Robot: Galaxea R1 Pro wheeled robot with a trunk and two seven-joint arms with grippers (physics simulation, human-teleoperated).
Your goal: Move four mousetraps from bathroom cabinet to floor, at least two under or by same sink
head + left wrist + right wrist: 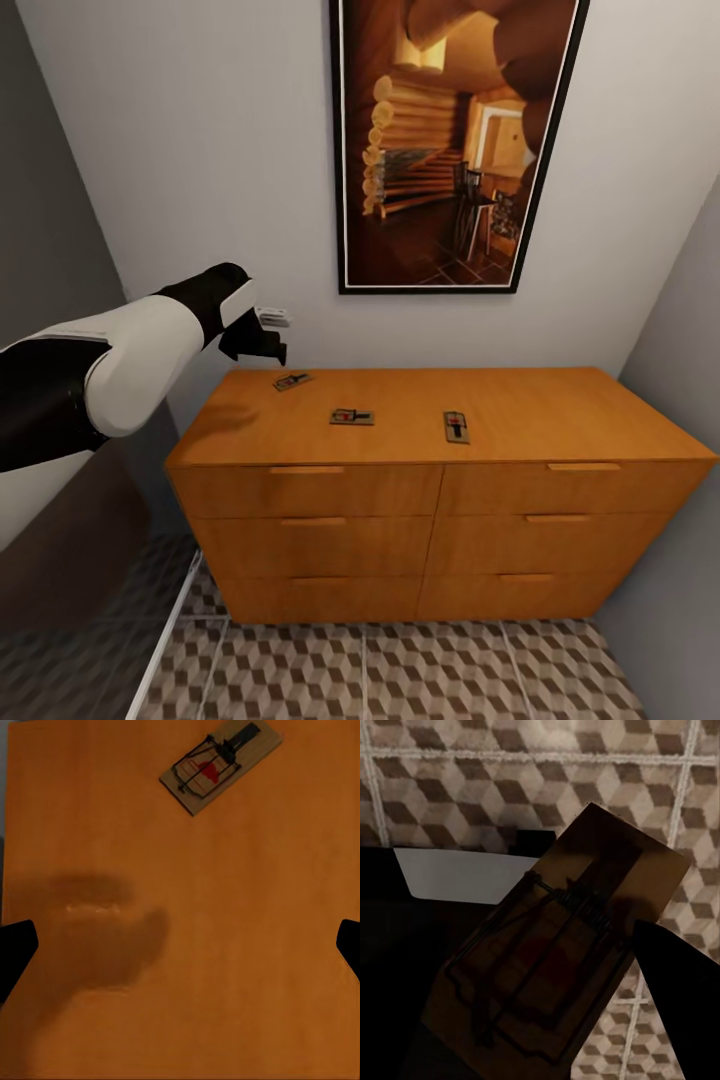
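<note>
right gripper (585, 967) pinches a mousetrap (555, 960), its lower end cut off; left gripper (180, 937) spread above the cabinet (400, 400), fingertips barely showing.

White rounded left arm (140, 360) shell, black joints, black end effector (262, 346)

Left arm (120, 370) cut off at frame's left edge; right-wrist mousetrap (559, 960) partly hidden lower right — dark finger (679, 1005) covers it.
</note>
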